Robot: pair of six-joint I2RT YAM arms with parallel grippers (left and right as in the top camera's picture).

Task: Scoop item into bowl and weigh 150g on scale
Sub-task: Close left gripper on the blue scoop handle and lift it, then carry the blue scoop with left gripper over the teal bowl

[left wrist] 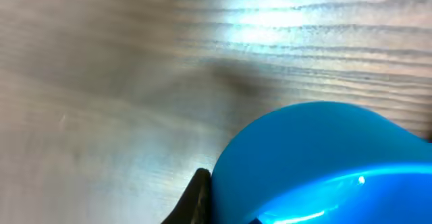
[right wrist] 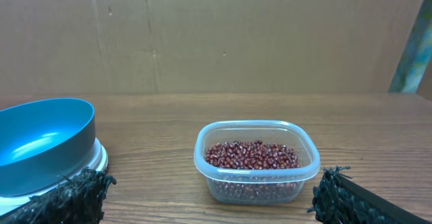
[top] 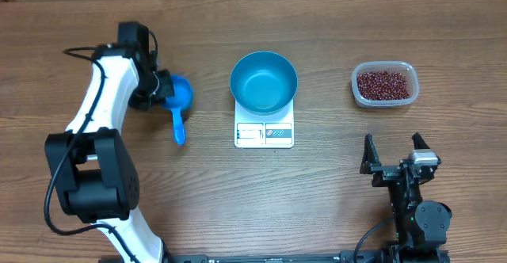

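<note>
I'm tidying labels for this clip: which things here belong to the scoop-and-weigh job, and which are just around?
Part of the job:
- beans in the clear tub
- blue bowl sitting on the scale
- blue scoop, with the left gripper shut on it

Just around:
- right gripper, open and holding nothing
- cardboard backdrop
</note>
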